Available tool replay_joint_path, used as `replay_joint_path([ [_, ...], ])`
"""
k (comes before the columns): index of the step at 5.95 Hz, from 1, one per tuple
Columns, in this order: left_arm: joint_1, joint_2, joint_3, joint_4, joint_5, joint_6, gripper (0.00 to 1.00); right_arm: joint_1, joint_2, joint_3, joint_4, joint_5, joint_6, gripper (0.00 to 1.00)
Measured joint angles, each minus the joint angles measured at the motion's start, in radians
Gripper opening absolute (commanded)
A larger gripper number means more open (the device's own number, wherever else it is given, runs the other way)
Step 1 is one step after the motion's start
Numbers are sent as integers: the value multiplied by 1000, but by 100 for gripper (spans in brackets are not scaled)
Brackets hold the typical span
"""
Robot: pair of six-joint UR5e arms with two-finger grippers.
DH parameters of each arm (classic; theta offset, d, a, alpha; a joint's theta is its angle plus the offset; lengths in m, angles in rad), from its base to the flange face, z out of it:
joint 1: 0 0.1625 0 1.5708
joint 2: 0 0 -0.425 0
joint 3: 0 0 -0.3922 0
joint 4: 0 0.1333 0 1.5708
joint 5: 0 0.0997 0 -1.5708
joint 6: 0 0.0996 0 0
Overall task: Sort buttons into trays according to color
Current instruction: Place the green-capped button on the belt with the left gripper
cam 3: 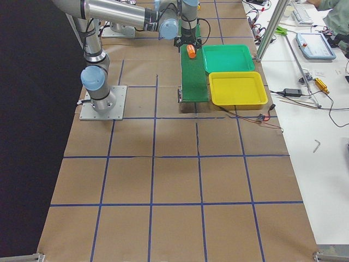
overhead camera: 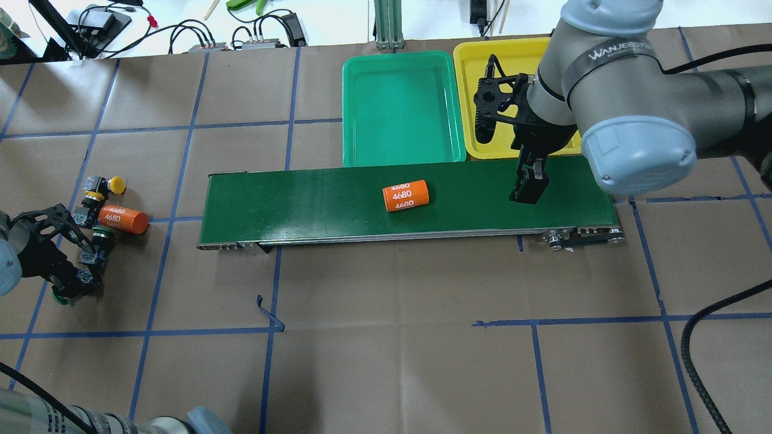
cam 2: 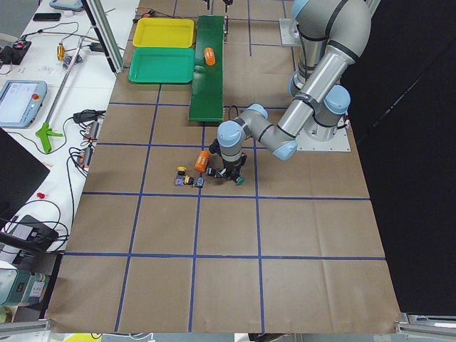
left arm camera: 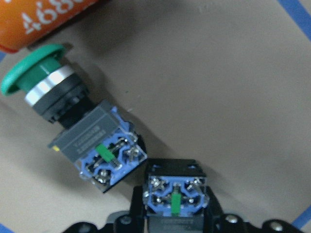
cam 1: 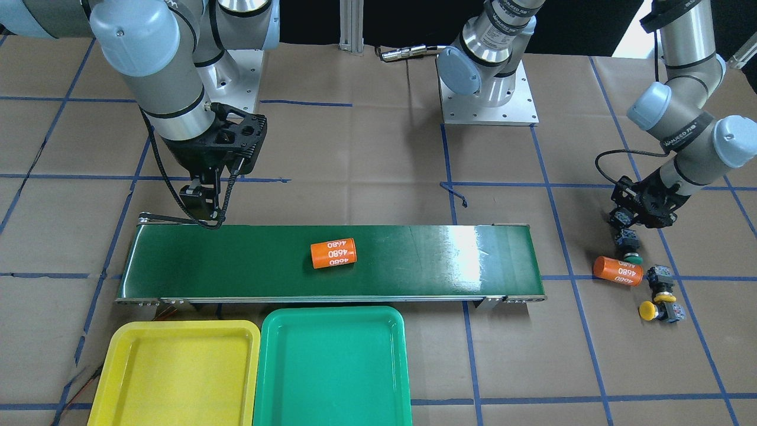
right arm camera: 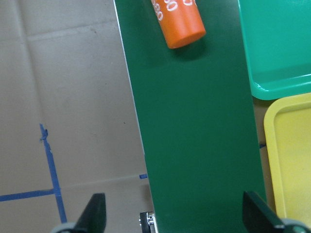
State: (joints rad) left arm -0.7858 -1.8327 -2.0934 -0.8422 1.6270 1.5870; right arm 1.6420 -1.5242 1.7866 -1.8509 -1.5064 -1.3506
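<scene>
Left wrist-mounted view: left claw (left arm camera: 172, 216) pinches a button (left arm camera: 172, 194), green-capped button (left arm camera: 73, 121) just beyond.

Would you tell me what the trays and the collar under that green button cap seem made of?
The yellow tray and green tray look like glossy moulded plastic: soft highlights on rounded rims. The green button's collar looks metallic, bright silver sheen; possibly plated.

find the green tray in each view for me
Front-facing: green tray bottom centre.
Overhead: green tray top centre.
Exterior left: green tray upper left.
Exterior right: green tray upper right.
Left wrist: not in it.
Right wrist: green tray top right corner.
Shared landmark: yellow tray right beside it.
</scene>
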Motion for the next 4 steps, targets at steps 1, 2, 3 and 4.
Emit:
replay_joint_path([
  [1, -33, 61, 4, -41, 0, -28, 2, 3, -17, 0, 43, 7, -32, 100],
  [2, -110, 124, 21, -98, -2, -52, 1, 5, -23, 1, 62, 9, -74, 100],
  [3, -222, 158, 69, -146, -3, -77, 0, 5, -23, 2, 67, 10, -110, 100],
  [4, -343, 163, 150, -214, -6, -86, 0, 5, -23, 3, 68, 10, -128, 100],
])
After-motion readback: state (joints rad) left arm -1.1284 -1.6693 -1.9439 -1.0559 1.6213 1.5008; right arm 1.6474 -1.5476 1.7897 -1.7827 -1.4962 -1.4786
